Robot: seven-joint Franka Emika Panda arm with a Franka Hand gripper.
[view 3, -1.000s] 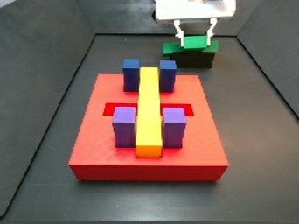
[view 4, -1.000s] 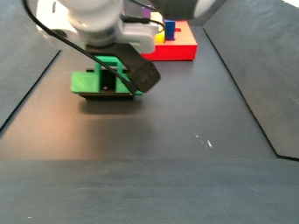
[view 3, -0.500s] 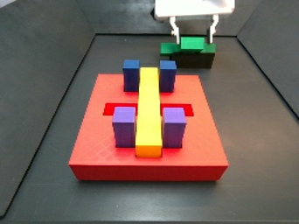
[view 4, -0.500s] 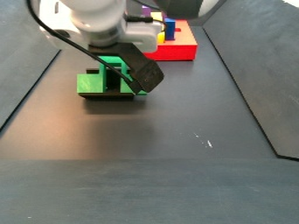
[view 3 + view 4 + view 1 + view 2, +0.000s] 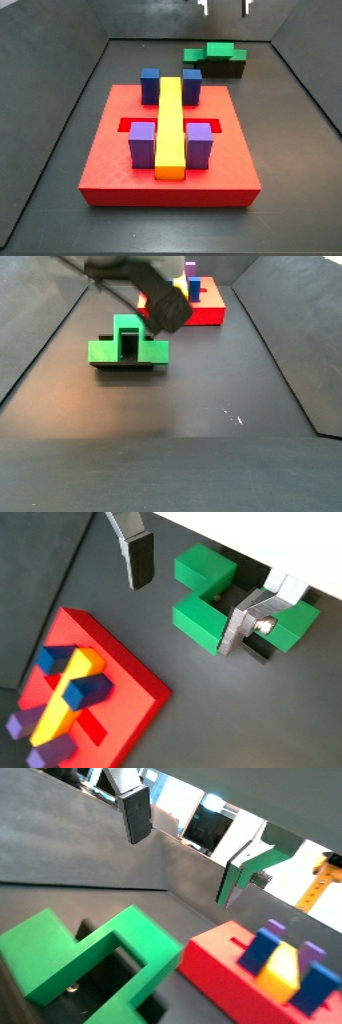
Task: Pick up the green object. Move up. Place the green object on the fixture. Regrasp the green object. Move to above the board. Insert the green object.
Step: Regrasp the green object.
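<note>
on the fixture [image 5: 218,68], well behind the board [image 5: 167,150], the green object [image 5: 214,52] rests with nothing gripping it. the gripper [image 5: 194,587] hangs above it, fingers [image 5: 138,557] apart and empty. placing looks done; i judge the regrasp is next, which calls for coming down and closing on the piece in a new hold. both wrist views show the spread fingers; a side view catches only their tips at its upper edge.
</note>
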